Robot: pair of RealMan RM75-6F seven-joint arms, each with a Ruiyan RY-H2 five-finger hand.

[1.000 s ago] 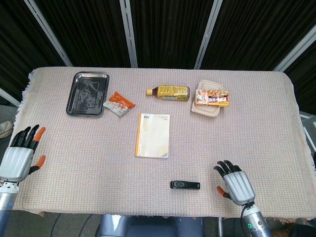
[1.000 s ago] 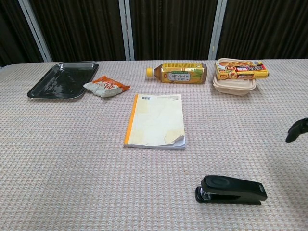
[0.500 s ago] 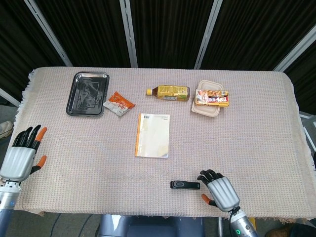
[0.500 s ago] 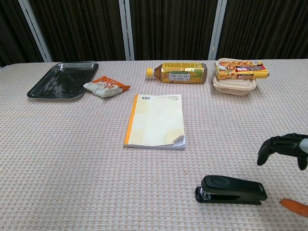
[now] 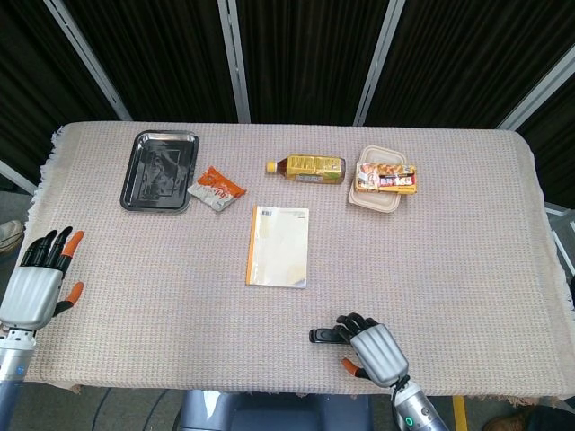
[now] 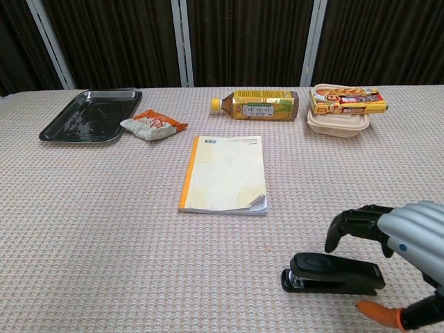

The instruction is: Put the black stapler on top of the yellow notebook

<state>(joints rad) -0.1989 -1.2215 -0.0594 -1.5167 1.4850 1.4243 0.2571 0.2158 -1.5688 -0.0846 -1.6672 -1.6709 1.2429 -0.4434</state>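
**Q:** What had moved over the last second?

**A:** Only the right hand [image 6: 399, 253]. It had travelled leftward along the near edge of the table, from well off to the stapler's right until it arched over the right-hand end of the black stapler [image 6: 333, 273]. Everything else had kept its place.

**Q:** Was that hand gripping the stapler?

**A:** Not yet, as far as could be seen. Its dark fingers [image 6: 354, 223] curled over the stapler's far side, the orange-tipped thumb sat on the near side, and the stapler lay flat on the cloth between them. The fingers were apart and held nothing.

**Q:** Where was the notebook from there?

**A:** The yellow notebook [image 5: 278, 246] lay flat, ahead of the right hand and to its left, well apart from the stapler, its long side running away from the robot.

**Q:** And the other hand?

**A:** The left hand [image 5: 36, 285] hung at the table's left edge, far from everything, fingers spread and empty.

**Q:** How should the grasp go?

**A:** In my judgement, the hand should lower further and close across the stapler's narrow width, nearer its middle than its tip, so it does not swing when lifted. The stapler should then be carried clear of the cloth and set down well inside the cover.
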